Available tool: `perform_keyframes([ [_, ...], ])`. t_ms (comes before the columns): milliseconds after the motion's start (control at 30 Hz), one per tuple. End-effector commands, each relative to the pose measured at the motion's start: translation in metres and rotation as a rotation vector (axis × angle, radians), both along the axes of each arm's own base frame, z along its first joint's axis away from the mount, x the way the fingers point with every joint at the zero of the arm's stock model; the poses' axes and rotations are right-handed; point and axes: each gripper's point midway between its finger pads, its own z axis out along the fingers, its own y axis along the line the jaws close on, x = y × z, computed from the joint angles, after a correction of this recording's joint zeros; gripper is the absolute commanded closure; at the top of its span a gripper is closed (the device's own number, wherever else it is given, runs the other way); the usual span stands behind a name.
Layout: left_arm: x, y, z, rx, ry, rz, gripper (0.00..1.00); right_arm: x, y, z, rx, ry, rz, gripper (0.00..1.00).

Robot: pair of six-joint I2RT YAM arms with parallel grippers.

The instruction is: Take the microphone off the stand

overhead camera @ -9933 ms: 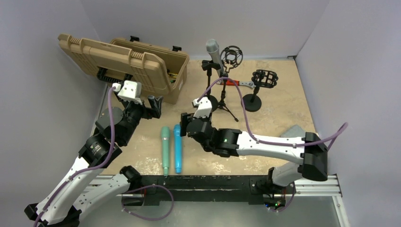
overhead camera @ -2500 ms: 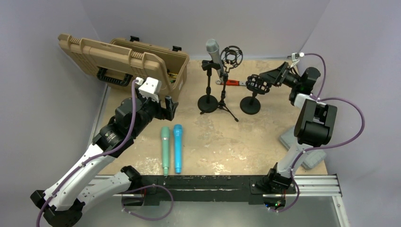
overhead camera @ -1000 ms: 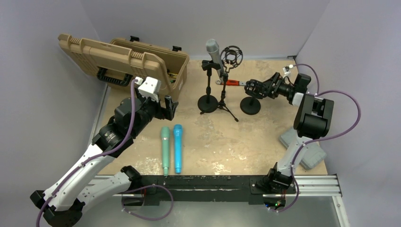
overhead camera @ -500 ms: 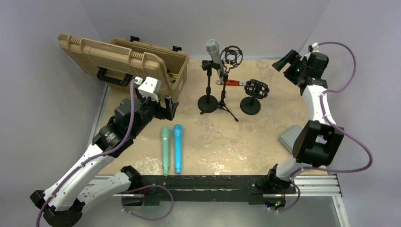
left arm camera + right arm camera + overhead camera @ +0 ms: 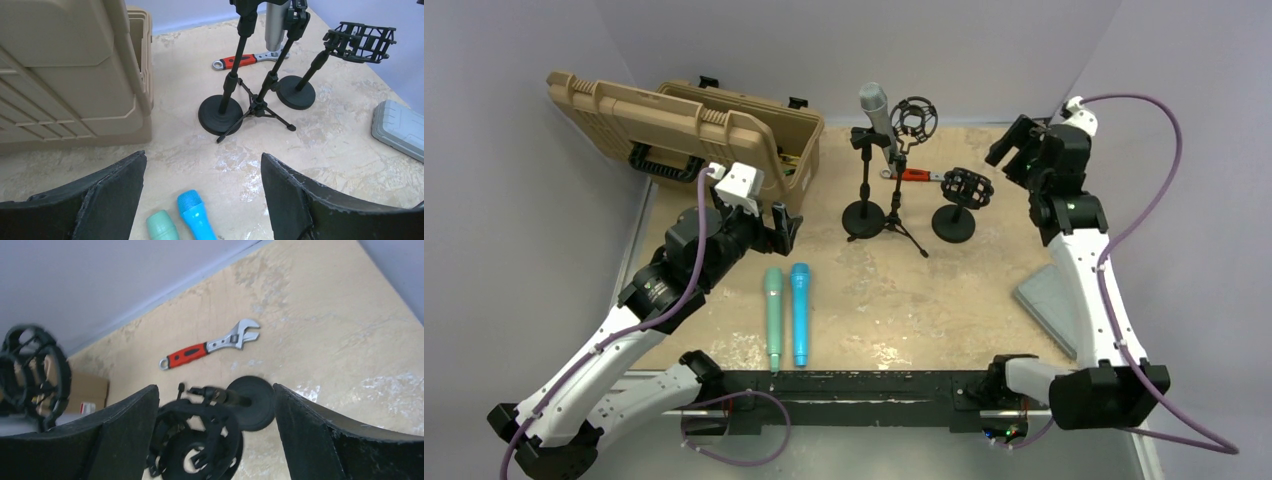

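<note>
The grey microphone [image 5: 875,108] sits tilted in the clip at the top of a black round-based stand [image 5: 863,216], towards the far side of the surface [image 5: 944,300]. Just beside it rises a tripod stand [image 5: 897,195] carrying an empty shock mount, and to the right of that a shorter stand [image 5: 952,222] with another empty mount. A red-handled wrench [image 5: 914,175] lies behind them.

The right end effector [image 5: 1009,150] hangs raised near the far right corner, apart from all three stands – jaws spread wide, nothing between them; its wrist view looks down on the short stand and the wrench. The left end effector [image 5: 784,228] is also wide open and empty, hovering in front of the open tan case [image 5: 724,130], above the heads of a green microphone [image 5: 773,310] and a blue microphone [image 5: 800,312] lying side by side. A grey box [image 5: 1049,300] rests at the right edge.
</note>
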Motion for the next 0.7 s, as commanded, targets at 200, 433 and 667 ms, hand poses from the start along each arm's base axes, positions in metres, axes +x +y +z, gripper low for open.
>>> perform_keyframes([
  [200,-0.004,-0.001,0.023,-0.043,-0.035,-0.011,0.18,-0.027,0.041,-0.033,-0.225,0.136,-0.052,0.22],
  [433,-0.002,-0.001,0.021,-0.035,-0.032,-0.005,0.18,-0.032,0.036,-0.043,-0.320,0.168,-0.139,0.43],
  [667,0.000,-0.001,0.019,-0.026,-0.030,0.000,0.18,-0.037,0.030,-0.043,-0.350,0.172,-0.159,0.43],
])
